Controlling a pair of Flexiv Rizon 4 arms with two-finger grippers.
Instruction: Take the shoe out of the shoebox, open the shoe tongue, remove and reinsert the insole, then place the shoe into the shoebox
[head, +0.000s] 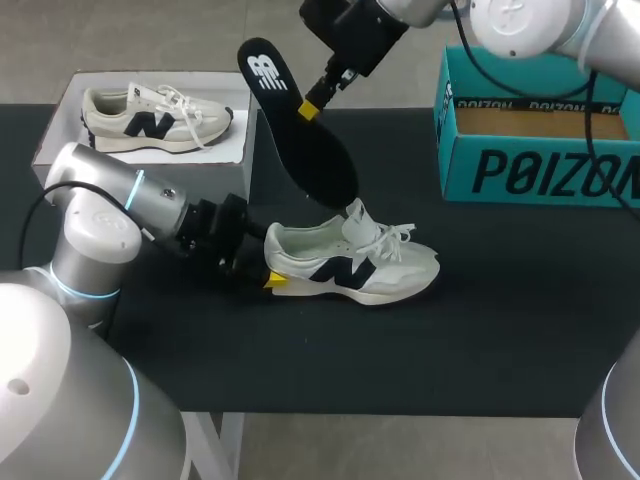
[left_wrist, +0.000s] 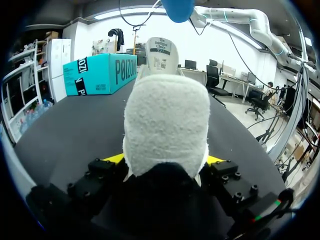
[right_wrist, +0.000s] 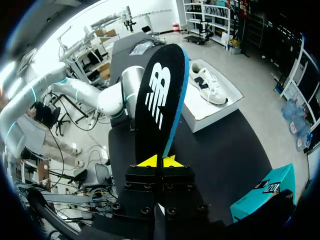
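Head view, by size. Tabletop (head: 480, 330): black. Shoebox (head: 540, 175): teal, open, far right corner. White tray (head: 60, 120): far left corner, holding a second shoe (head: 150, 118). Shoe (head: 375, 268): mid-tabletop, long axis along the near edge, heel toward the left arm. Insole (head: 300, 130): in the air, sloping down, lower end just above the shoe's opening. Left fingers (head: 274, 280): clamped on the shoe's heel from both sides. Right fingers (head: 310, 108): pinched on the insole's edge near its upper end; this arm likely does the reinsertion.
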